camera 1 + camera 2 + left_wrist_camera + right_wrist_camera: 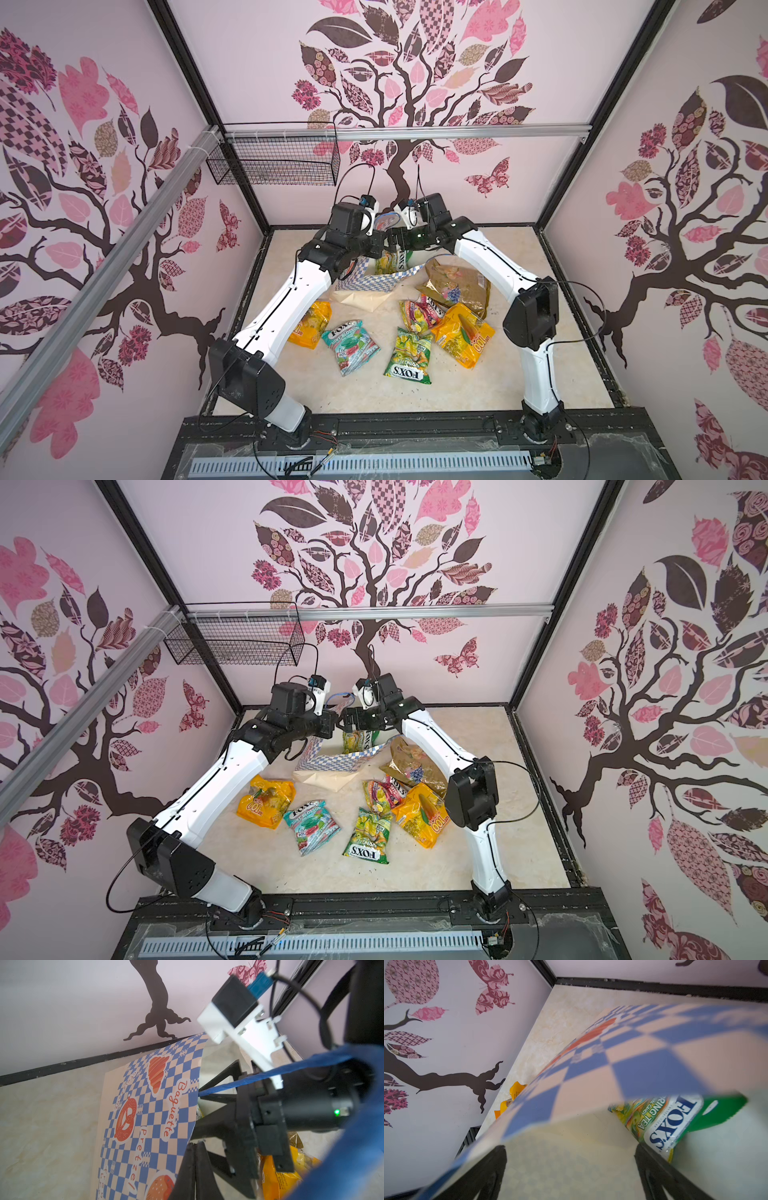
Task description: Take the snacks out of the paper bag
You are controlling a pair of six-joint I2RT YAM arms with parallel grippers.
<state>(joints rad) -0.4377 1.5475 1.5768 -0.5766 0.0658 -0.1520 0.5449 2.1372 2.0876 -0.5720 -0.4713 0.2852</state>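
The checked paper bag lies tipped over at the back of the table, its mouth facing the arms. My left gripper is shut on the bag's rim beside the printed wall. A blue cord handle crosses over the right arm's wrist. My right gripper stands open inside the mouth, over the white inner wall. A green FOX'S packet in the bag lies against one of its fingers. The jaws hold nothing.
On the table in front of the bag lie a yellow-orange packet, a teal one, a green one, an orange-pink one, another yellow-orange one and a gold-brown bag. A wire basket hangs on the back rail.
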